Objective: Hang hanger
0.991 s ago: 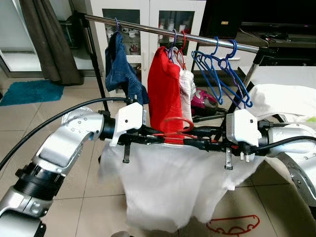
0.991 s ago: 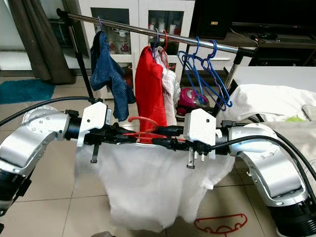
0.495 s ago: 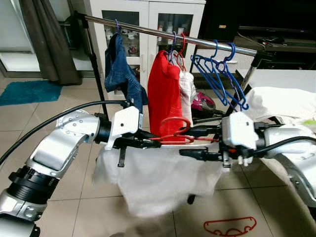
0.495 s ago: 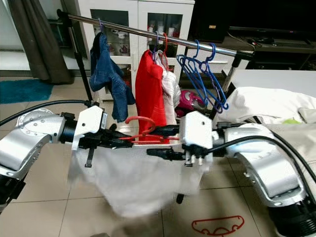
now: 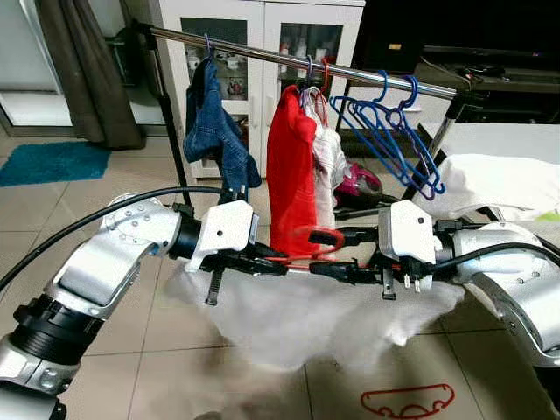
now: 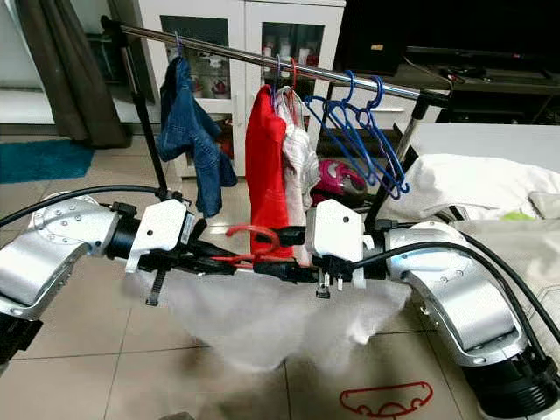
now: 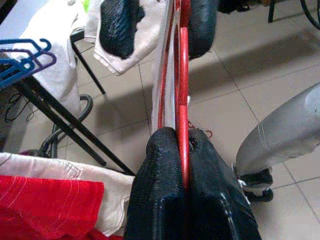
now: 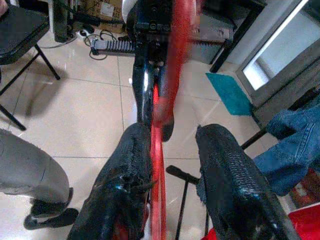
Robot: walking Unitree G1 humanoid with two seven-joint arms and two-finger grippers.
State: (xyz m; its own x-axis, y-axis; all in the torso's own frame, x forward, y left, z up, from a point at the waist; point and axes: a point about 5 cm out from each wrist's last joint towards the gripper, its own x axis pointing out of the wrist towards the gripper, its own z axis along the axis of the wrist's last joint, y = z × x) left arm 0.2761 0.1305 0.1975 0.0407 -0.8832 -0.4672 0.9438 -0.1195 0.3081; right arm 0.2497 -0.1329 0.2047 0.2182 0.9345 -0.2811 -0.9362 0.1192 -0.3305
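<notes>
Both arms had held their height; the right gripper (image 5: pixel 325 268) had closed in on the left gripper (image 5: pixel 271 265), which pinched the red plastic hanger (image 5: pixel 308 246) (draped white cloth (image 5: pixel 324 319)) below the steel rail (image 5: pixel 289 58); right fingers (image 8: pixel 235 185) were parted.

The floor (image 5: pixel 105 201) is laid with glossy beige tiles, bright enough to mirror the furniture legs. A teal rug (image 5: pixel 48 162) lies at the left edge of the frame, beside a dark grey curtain (image 5: pixel 83 70) hanging in the upper left. Behind it, daylight comes through a glass door (image 5: pixel 22 61). At top centre stands a white cabinet (image 5: pixel 262 44) with glazed doors and small items on its shelves. A dark unit (image 5: pixel 490 39) occupies the upper right. White bedding (image 5: pixel 507 179) is heaped on the right.
</notes>
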